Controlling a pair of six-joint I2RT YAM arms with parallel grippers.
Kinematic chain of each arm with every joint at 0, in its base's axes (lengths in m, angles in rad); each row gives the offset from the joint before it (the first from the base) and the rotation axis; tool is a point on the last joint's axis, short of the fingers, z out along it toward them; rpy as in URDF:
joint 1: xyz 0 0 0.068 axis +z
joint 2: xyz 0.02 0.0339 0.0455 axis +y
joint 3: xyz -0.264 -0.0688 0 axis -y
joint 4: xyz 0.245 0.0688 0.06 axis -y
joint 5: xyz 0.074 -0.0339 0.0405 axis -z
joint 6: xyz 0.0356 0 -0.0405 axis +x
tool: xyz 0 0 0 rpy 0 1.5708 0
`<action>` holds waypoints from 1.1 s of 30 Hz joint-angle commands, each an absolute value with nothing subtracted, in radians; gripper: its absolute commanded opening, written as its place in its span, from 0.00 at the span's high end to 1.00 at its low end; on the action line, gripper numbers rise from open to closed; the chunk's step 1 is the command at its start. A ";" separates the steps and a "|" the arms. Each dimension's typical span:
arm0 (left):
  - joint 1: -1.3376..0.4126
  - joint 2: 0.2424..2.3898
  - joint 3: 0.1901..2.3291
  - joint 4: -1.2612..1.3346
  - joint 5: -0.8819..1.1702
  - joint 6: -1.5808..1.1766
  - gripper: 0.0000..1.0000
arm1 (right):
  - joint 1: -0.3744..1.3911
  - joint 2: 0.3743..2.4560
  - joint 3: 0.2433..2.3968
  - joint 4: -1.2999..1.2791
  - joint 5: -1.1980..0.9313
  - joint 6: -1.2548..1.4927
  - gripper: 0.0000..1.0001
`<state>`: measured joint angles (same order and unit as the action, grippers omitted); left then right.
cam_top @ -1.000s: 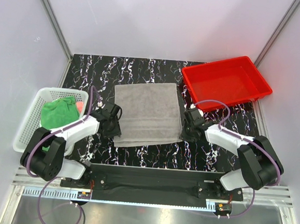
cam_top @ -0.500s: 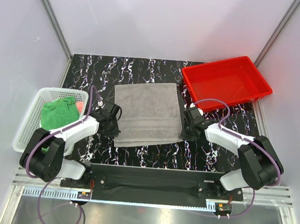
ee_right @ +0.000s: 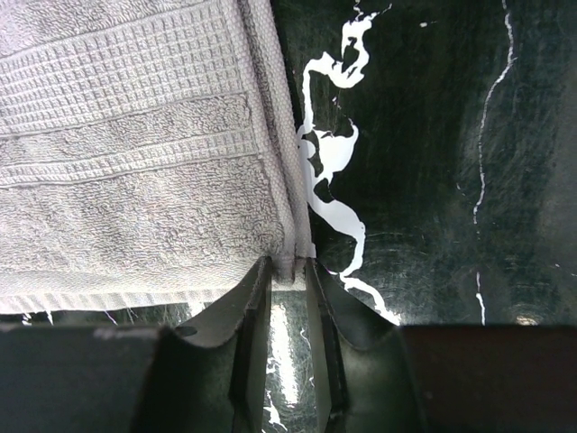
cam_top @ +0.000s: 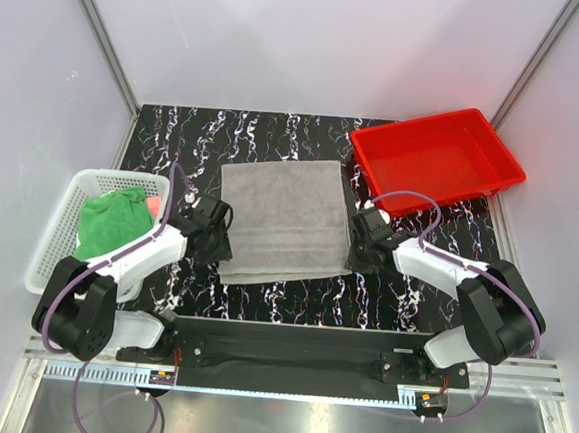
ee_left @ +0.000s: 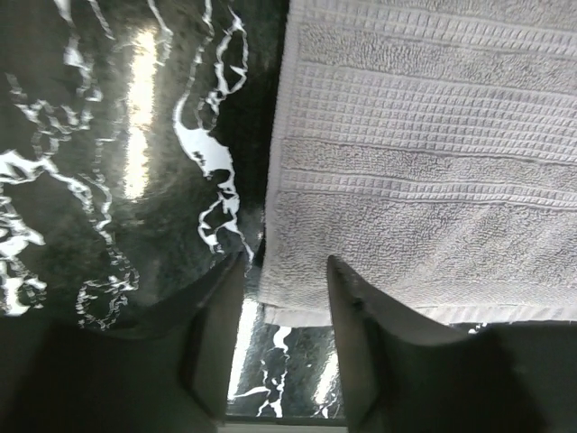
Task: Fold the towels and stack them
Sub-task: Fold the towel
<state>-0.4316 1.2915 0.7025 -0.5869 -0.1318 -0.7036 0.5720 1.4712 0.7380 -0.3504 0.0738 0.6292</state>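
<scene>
Right gripper point(ee_right: 287, 298): fingers nearly closed, pinching the near right corner of the grey towel point(cam_top: 284, 219); in the right wrist view the towel's hem sits between the two fingertips with a thin gap either side. Left gripper point(ee_left: 281, 298): fingers parted, straddling the near left corner of the same towel; the corner lies in the gap, the right finger over the cloth, the left finger over bare table, with no clamping visible. Grey towel lies flat and spread, roughly square, in the middle of the black marbled table point(cam_top: 276, 135), slightly rotated, its far edge toward the back. Both grippers sit low at the towel's near corners, left gripper point(cam_top: 214, 233) and right gripper point(cam_top: 366, 241) in the top view. White lattice basket point(cam_top: 58, 228) stands at the left edge of the table, holding the bunched green towel point(cam_top: 114, 218) with a bit of the pink towel point(cam_top: 155, 207) showing beside it. Red tray point(cam_top: 436, 160) sits at the far right corner.
</scene>
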 commanded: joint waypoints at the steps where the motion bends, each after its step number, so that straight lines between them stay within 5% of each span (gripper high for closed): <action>1: -0.436 1.246 0.749 -0.618 -0.193 -0.698 0.52 | 0.589 1.457 0.788 -0.367 0.113 0.623 0.71; 20: -0.434 1.319 0.626 -0.476 -0.075 -0.741 0.57 | 0.607 1.440 0.805 -0.379 0.123 0.620 0.72; 27: -0.436 1.309 0.641 -0.497 -0.095 -0.739 0.81 | 0.614 1.442 0.805 -0.380 0.126 0.620 0.70; 33: -0.436 1.290 0.670 -0.523 -0.106 -0.733 0.89 | 0.617 1.434 0.822 -0.394 0.133 0.621 0.70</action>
